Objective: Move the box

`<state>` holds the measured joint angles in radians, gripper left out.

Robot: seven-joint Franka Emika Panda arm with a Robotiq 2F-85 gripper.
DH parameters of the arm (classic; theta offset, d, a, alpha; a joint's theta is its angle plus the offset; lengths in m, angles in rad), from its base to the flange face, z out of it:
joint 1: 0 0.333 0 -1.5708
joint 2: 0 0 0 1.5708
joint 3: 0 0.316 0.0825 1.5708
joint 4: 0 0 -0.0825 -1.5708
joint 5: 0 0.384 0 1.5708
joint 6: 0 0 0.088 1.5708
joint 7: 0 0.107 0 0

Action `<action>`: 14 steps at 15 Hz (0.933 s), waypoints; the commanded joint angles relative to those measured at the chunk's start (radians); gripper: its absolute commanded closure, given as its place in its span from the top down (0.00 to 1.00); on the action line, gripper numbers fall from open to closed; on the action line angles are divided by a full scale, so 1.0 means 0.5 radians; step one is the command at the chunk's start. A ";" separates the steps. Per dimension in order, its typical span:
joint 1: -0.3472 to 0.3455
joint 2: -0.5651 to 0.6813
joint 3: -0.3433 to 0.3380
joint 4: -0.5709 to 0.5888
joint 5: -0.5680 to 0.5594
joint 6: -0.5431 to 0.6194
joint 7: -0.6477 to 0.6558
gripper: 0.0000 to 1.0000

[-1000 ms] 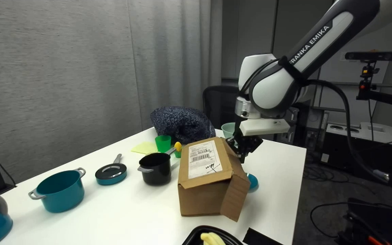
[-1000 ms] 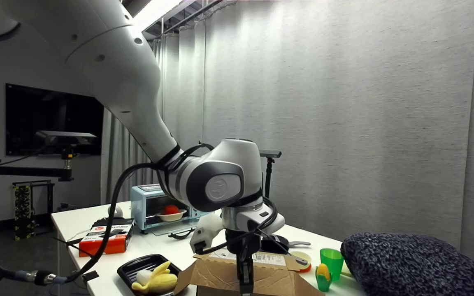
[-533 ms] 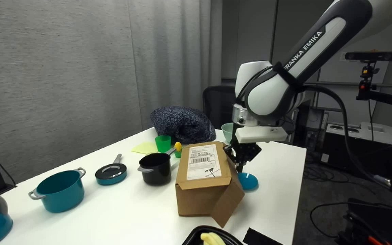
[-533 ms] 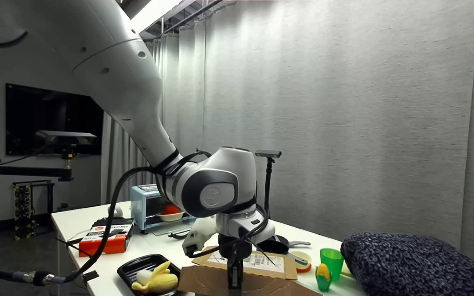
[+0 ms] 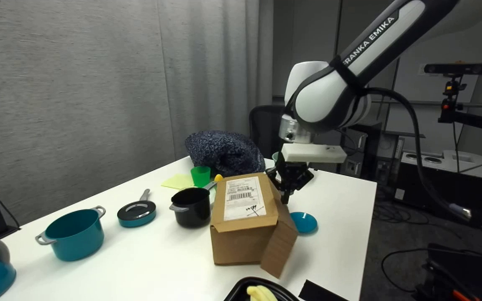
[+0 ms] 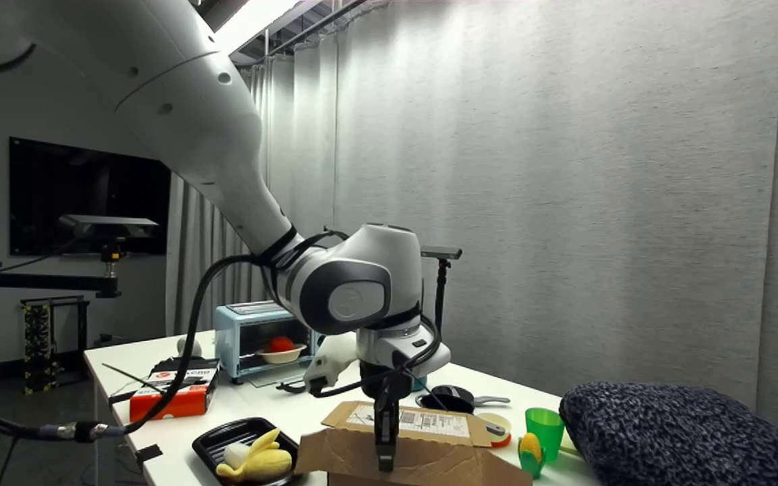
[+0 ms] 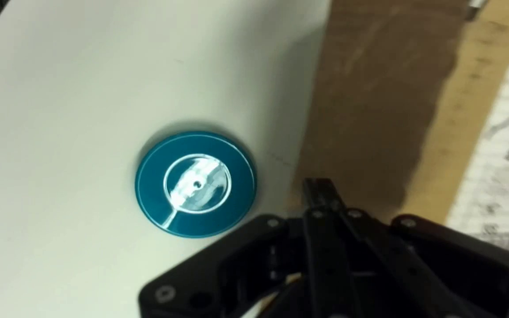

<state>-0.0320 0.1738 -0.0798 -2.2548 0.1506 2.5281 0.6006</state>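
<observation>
The brown cardboard box (image 5: pixel 245 246) stands on the white table with its white label (image 5: pixel 244 198) facing up. Its flaps hang open on the gripper's side. It also shows in an exterior view (image 6: pixel 362 413), with its lower part cut off by the frame edge. My gripper (image 5: pixel 285 200) is beside the box at its flap side, fingers pointing down; it also shows in an exterior view (image 6: pixel 385 462). In the wrist view the fingertips (image 7: pixel 323 182) are together with nothing seen between them, over the brown flap (image 7: pixel 369 115). Whether they touch the flap I cannot tell.
A blue round lid (image 7: pixel 196 184) lies near the box. A black pot (image 5: pixel 192 209) stands close on the box's far side. A black tray (image 6: pixel 210 442) with a toy banana, a green cup (image 6: pixel 544 432), a toy corn (image 6: pixel 531 455) and a dark cushion (image 6: pixel 686 432) are around.
The gripper and the box have shifted toward the black pot, and more of the blue lid shows. The gripper dipped and then rose a little. The loose flap has swung.
</observation>
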 commanded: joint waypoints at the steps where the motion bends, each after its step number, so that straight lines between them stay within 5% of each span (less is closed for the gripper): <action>1: -0.124 -0.142 -0.060 0.138 0.177 -0.305 -0.213 0.00; 5: -0.228 -0.183 -0.179 0.339 0.080 -0.595 -0.270 0.00; 11: -0.309 -0.002 -0.266 0.487 0.205 -0.093 -0.084 0.00; 14: -0.303 0.152 -0.254 0.574 0.253 -0.030 -0.034 0.00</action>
<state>-0.1855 0.1617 -0.2118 -2.0381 0.2368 2.4898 0.5575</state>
